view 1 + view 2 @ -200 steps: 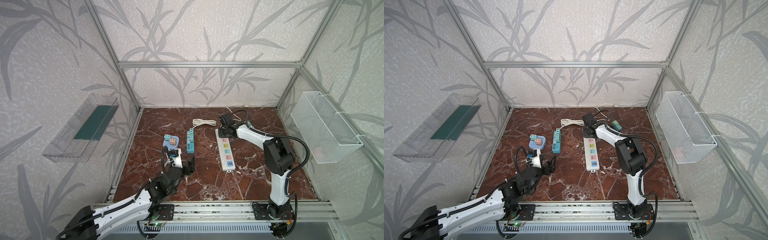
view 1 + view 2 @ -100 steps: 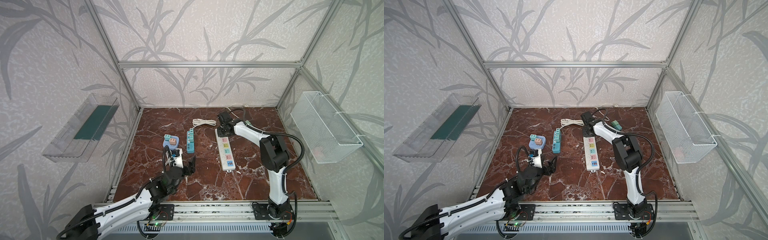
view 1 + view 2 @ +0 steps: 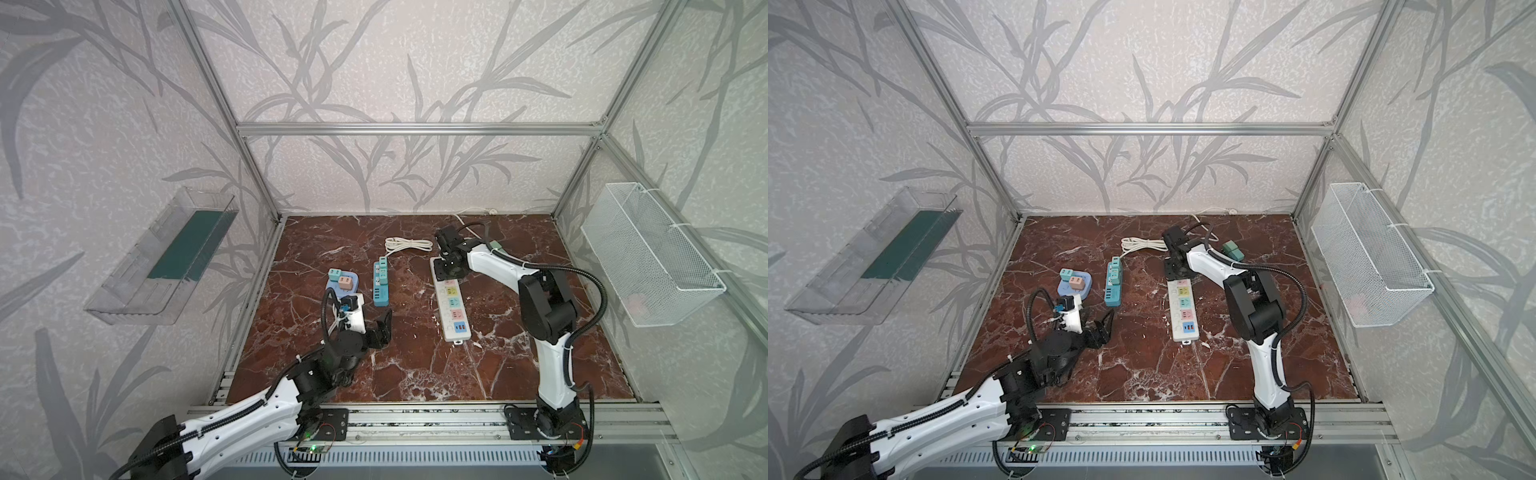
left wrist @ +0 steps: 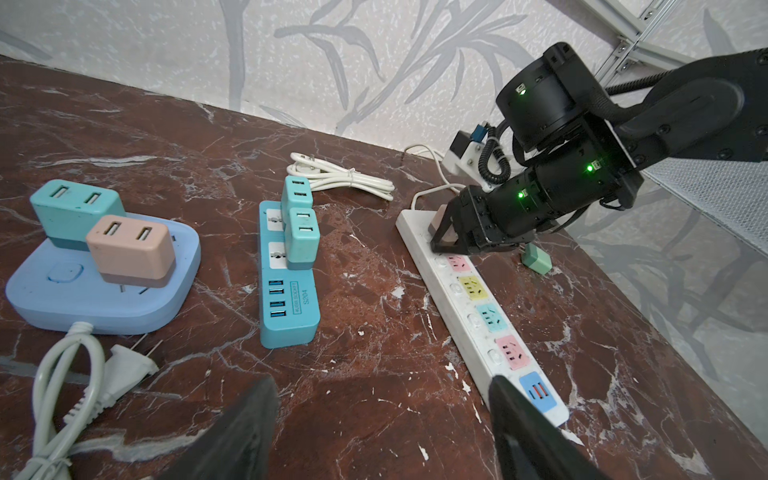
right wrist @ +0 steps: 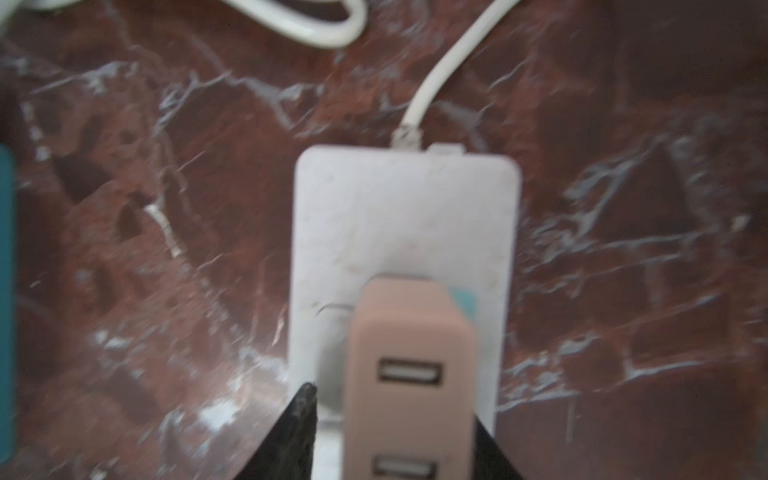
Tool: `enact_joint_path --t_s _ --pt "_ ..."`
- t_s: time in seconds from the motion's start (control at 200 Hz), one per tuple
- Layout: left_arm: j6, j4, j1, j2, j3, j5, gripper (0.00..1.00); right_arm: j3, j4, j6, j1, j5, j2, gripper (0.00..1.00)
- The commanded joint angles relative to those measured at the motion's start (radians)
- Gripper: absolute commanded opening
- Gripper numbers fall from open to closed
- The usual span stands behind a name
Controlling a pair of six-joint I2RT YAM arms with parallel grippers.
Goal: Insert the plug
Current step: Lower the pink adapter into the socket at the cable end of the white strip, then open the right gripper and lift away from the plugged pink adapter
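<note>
**Plug at the socket:** My right claw (image 5: 392,409) straddles the pink plug (image 5: 409,332) at the far end of the white power strip (image 3: 451,307), right of centre in both top views. The plug stands upright on the strip's end socket and looks seated, though its prongs are hidden. My fingers are parted, and one fingertip (image 5: 301,419) stands clear of the plug's side, so I judge that nothing is gripped.

The step in hand is letting go of an inserted plug. The next move calls for a straight lift off it, with no sideways drag that could tip it out of the socket.

My left claw (image 4: 380,382) hangs wide open and empty over the marble surface (image 3: 415,365), lower left of centre in the top views and well apart from the work.

Room is open overhead. A coiled white cord (image 3: 405,244) lies just to the upper left of the strip's end. A green adapter (image 3: 1231,250) sits just to its right. The teal power strip (image 3: 381,282) lies farther left, apart.
</note>
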Motion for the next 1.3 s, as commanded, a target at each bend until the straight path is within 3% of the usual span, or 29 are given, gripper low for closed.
enact_joint_path --t_s 0.0,0.08,0.24,0.435,0.67,1.09,1.295 --pt "-0.057 -0.090 0.006 -0.046 0.052 0.018 0.81 0.026 -0.156 -0.022 -0.008 -0.085 -0.035 0.62" --pt "-0.094 -0.111 0.007 -0.088 0.048 0.022 0.81 0.062 -0.162 -0.042 -0.012 -0.080 -0.064 0.67" --pt "-0.140 -0.136 0.007 -0.150 0.032 0.020 0.80 0.133 -0.202 -0.080 -0.036 -0.024 -0.060 0.68" --pt "-0.157 -0.177 0.007 -0.169 0.040 0.004 0.80 0.166 -0.168 -0.089 -0.070 0.004 -0.057 0.62" --pt "-0.151 -0.154 0.007 -0.118 0.058 0.003 0.80 0.209 -0.171 -0.103 -0.105 -0.051 0.000 0.56" --pt "-0.131 -0.113 0.007 -0.053 0.055 0.008 0.80 -0.020 -0.063 -0.081 -0.128 -0.052 -0.020 0.52" --pt "-0.122 -0.107 0.007 -0.045 0.060 0.016 0.80 0.003 -0.081 -0.083 -0.131 -0.062 -0.062 0.52"
